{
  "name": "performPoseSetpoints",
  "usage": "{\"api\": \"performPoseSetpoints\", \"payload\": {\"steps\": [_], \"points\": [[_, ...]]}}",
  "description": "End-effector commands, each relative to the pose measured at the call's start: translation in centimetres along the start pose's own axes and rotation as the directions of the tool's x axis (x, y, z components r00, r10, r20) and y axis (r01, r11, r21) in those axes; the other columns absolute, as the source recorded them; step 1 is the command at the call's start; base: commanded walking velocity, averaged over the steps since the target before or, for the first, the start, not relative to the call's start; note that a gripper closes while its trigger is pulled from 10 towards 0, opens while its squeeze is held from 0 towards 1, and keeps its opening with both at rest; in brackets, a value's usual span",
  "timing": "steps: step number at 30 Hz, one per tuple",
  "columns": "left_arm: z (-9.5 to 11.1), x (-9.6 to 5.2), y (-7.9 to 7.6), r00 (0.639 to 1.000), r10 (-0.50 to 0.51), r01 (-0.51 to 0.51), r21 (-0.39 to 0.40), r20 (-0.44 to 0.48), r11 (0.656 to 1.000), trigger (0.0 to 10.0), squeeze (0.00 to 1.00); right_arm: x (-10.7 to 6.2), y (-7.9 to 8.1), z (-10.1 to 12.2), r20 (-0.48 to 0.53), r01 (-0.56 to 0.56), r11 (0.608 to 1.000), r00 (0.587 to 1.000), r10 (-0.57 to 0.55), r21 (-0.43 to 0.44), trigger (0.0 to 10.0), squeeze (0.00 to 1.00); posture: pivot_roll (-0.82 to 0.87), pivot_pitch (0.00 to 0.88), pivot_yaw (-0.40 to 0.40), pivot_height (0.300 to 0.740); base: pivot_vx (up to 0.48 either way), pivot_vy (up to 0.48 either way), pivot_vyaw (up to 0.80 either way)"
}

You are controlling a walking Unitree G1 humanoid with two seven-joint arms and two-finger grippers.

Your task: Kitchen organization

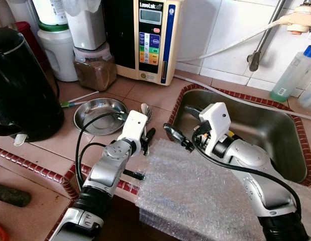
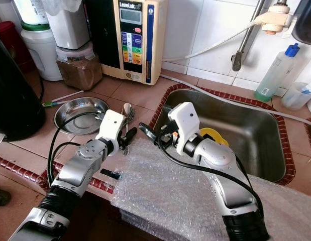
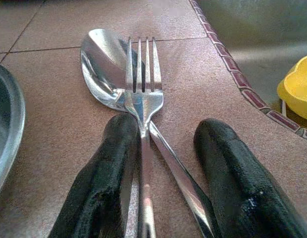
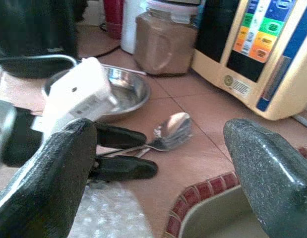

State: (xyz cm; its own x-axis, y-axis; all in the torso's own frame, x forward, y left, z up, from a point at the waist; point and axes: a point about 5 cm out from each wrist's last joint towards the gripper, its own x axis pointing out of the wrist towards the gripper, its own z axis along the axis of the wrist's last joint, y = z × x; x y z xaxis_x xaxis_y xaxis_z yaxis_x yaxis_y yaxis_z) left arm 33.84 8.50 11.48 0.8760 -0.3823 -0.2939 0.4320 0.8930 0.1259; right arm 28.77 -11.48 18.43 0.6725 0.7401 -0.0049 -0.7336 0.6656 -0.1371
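Now we set our left pincer (image 3: 158, 163), fingers apart, astride the fork (image 3: 143, 94) and spoon (image 3: 101, 64) on the worktop (image 1: 155, 90), likely to lift them; our right pincer (image 4: 158, 163) hovers apart nearby.

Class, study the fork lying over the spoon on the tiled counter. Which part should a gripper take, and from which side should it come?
Grip the fork by its thin handle, just behind the neck, coming down from above with fingers on either side. It lies flat on the counter, crossed over the spoon, so the narrow stem probably suits better than the broad tines. The open left gripper already straddles both handles, so it may catch the spoon too.
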Motion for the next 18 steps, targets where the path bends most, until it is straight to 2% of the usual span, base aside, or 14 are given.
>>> {"api": "performPoseSetpoints", "payload": {"steps": [1, 5, 18], "points": [[-1.20, 0.00, 0.08, 0.998, 0.002, -0.002, -0.004, -0.065, 1.000, 0.0, 0.00, -0.19, 0.46, 0.14, -0.007, -0.050, 0.999, 0.999, 0.050, 0.005, 10.0, 0.00, -0.08, 0.055, -0.021, 0.740, 0.000, 0.000, 0.00], [-1.35, -0.07, 0.23, 0.997, 0.002, -0.002, 0.001, -0.077, 1.000, 0.0, 0.00, -0.42, 0.85, -0.05, -0.020, -0.091, 0.996, 0.996, 0.091, 0.021, 10.0, 0.00, -0.08, 0.054, -0.022, 0.740, 0.000, 0.000, 0.00], [-1.50, -0.21, 0.36, 0.997, 0.020, -0.018, 0.019, -0.081, 1.000, 0.0, 0.00, -0.53, 1.11, -0.37, -0.033, -0.094, 0.995, 0.995, 0.095, 0.029, 10.0, 0.00, -0.07, 0.049, -0.021, 0.740, 0.000, 0.000, 0.00]]}}
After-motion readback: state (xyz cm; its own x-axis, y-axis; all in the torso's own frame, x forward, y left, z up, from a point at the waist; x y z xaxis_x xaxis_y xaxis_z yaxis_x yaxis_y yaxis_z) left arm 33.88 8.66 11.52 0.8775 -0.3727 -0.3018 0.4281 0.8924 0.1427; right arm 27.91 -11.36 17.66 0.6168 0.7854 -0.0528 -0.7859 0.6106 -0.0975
